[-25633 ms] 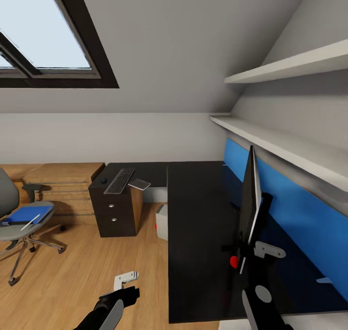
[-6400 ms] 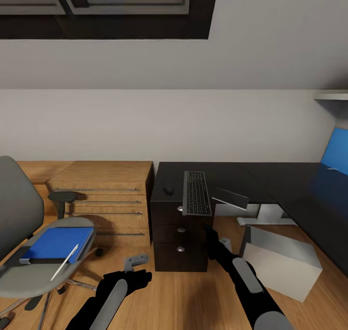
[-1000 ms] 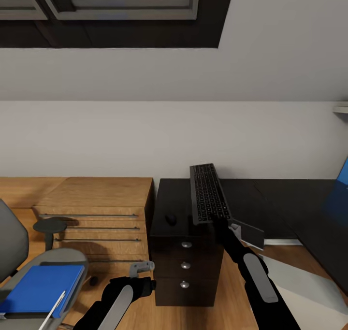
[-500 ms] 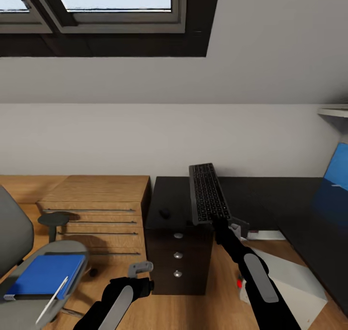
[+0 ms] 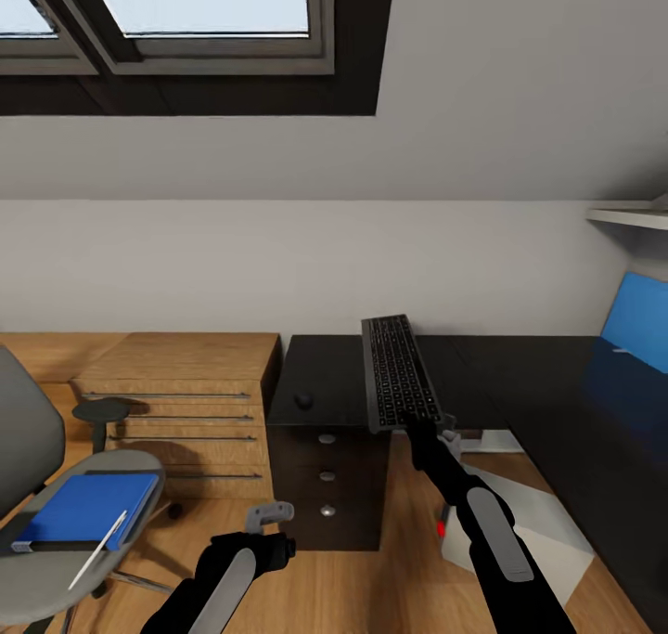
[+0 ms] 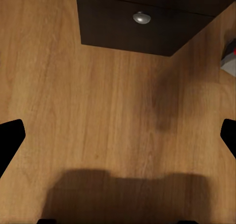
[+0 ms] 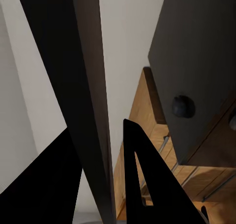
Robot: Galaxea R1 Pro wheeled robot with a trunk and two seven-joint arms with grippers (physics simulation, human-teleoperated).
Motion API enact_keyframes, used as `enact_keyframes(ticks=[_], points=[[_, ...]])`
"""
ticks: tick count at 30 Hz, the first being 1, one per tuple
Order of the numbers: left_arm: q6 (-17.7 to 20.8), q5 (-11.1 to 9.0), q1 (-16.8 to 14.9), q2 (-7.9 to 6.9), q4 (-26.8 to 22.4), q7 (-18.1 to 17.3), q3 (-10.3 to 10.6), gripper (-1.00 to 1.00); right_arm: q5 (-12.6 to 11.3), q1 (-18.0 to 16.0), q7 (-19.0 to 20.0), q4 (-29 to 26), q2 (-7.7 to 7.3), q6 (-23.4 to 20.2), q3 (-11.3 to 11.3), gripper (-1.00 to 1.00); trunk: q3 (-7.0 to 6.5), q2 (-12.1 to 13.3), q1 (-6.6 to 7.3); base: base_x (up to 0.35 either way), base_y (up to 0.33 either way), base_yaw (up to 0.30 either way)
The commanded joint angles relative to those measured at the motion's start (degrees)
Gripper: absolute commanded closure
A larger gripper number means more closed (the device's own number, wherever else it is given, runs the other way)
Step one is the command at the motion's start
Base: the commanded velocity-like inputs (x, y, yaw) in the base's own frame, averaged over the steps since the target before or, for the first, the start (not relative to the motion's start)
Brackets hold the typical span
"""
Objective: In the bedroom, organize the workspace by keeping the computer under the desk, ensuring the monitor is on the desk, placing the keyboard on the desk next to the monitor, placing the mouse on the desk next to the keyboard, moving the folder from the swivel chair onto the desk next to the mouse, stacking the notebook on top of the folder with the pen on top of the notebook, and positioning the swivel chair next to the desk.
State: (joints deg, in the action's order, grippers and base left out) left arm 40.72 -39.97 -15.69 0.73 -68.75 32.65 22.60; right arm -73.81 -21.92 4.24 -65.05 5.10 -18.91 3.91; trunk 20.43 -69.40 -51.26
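Keyboard point(image 5: 399, 372) lifted in right tool point(image 5: 429, 422), clamped on its near edge.
Mouse point(image 5: 303, 399) at nine o'clock; folder point(image 5: 85, 510), pen point(image 5: 96, 536) unmoved on swivel chair point(image 5: 56, 495); left tool point(image 5: 269, 515) apart.

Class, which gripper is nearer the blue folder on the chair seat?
Left. The left gripper hangs over the floor in front of the dark drawer unit; the right gripper holds the keyboard by the desk.

Swivel chair point(image 5: 37, 458) cut by the left edge; computer point(image 5: 520, 523) half behind the right arm.
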Motion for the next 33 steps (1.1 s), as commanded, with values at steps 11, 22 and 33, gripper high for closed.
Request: enact_keyframes(ticks=[11,22,33], points=[[-0.8,-0.8,0.0,-0.15,-0.1,0.4,-0.1,-1.0,-0.3,0.0,0.2,-0.1,0.0,-0.6,0.2,1.0,0.07,0.0,0.0,-0.012,-0.01,-0.032],[-1.0,-0.8,0.0,-0.12,-0.1,0.4,-0.2,-1.0,-0.3,0.1,0.2,-0.2,0.13,-0.7,0.2,1.0,0.07,0.0,0.0,-0.051,0.1,-0.001],[-1.0,-0.8,0.0,-0.11,-0.1,0.4,-0.2,-1.0,-0.1,0.4,0.1,-0.3,0.08,-0.5,0.2,1.0,0.23,0.0,0.0,-0.011,0.036,-0.054]])
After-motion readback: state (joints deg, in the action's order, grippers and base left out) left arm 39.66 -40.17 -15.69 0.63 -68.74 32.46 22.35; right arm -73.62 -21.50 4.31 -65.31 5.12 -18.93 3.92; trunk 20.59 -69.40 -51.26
